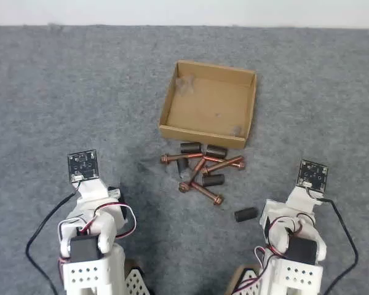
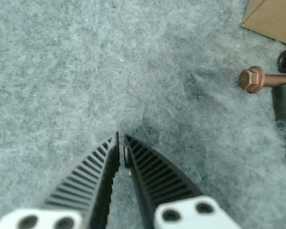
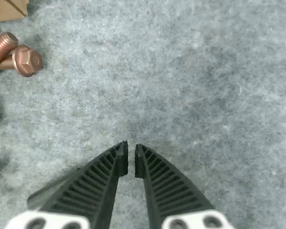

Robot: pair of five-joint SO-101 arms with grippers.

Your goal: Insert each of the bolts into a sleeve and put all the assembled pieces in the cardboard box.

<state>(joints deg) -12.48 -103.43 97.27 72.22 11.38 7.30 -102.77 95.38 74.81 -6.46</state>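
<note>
Copper-coloured bolts [image 1: 200, 169] and stubby dark sleeves [image 1: 213, 180] lie jumbled just near of the cardboard box [image 1: 200, 136]; left hand [image 2: 121, 137] and right hand [image 3: 131, 146] sit narrow, empty

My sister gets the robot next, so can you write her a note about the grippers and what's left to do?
Left gripper: shut, holding nothing, over the carpet.
Right gripper: shut, holding nothing, over the carpet too.
Bolts and sleeves: heaped in front of the cardboard box; a stray sleeve lies apart near the right arm.
Done: no pieces boxed yet.
Left: put each bolt in a sleeve, then box them all.
</note>
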